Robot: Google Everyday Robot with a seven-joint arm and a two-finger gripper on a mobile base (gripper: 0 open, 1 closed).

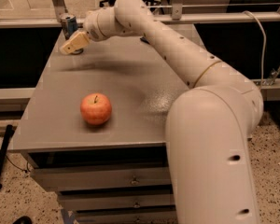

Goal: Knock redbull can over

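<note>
The redbull can (68, 25), blue and silver with a silver top, stands upright at the far left corner of the grey table (130, 87). My gripper (71, 45) reaches across the table and sits right in front of the can, covering its lower half. Whether it touches the can I cannot tell. The arm stretches from the lower right up to the far left.
A red apple (96, 109) sits on the table's near left part. Drawers (112, 185) are below the tabletop. A metal rail (214, 17) runs behind the table. A black cable (0, 157) lies on the floor at left.
</note>
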